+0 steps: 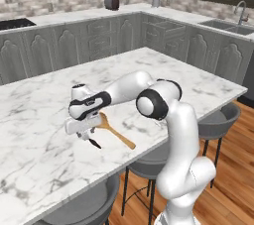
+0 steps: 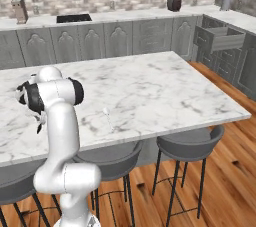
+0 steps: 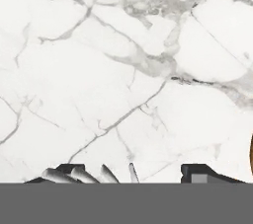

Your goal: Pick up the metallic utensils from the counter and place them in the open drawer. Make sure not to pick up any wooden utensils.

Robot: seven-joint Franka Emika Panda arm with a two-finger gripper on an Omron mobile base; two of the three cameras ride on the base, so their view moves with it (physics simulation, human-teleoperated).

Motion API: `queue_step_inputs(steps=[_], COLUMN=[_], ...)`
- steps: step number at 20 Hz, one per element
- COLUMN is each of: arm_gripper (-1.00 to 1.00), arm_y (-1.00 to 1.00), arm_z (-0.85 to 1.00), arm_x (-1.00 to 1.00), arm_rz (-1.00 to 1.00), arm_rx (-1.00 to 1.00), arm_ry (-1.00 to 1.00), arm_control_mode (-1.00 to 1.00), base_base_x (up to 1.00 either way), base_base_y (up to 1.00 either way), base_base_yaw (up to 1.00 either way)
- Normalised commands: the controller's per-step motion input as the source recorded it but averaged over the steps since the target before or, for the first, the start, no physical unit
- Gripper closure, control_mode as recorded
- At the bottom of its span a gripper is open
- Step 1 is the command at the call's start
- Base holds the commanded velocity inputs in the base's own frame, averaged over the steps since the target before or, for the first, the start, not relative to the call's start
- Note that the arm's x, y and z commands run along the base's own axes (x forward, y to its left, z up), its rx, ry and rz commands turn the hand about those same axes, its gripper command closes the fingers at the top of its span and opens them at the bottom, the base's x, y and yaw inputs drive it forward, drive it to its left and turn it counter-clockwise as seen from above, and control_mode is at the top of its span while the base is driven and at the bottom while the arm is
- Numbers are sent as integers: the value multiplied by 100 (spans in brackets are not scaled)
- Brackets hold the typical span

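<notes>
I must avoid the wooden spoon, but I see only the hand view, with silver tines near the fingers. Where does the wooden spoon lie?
Observer: The wooden spoon lies on the counter right beside the fingers, seen from the left base.
Operator: And the open drawer?
Observer: The open drawer juts from the far cabinets, across the floor from the island.
Operator: Other metal pieces?
Observer: A small pale spoon lies near the counter's stool-side edge.
</notes>
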Motion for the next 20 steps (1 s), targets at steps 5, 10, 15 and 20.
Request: queue_step_inputs(steps=[5, 10, 15, 20], arm_gripper=[100, 100, 100, 100], arm_y=[-66, -63, -27, 0], arm_z=[-25, 1, 89, 100], arm_x=[-63, -79, -67, -49], arm_rz=[0, -5, -17, -16], arm_rx=[0, 7, 15, 9], arm_ry=[5, 0, -21, -46], arm_control_mode=[-100, -100, -100, -100], base_base_x=[0, 0, 0, 0], base_base_y=[0, 0, 0, 0], base_base_yaw=[0, 0, 0, 0])
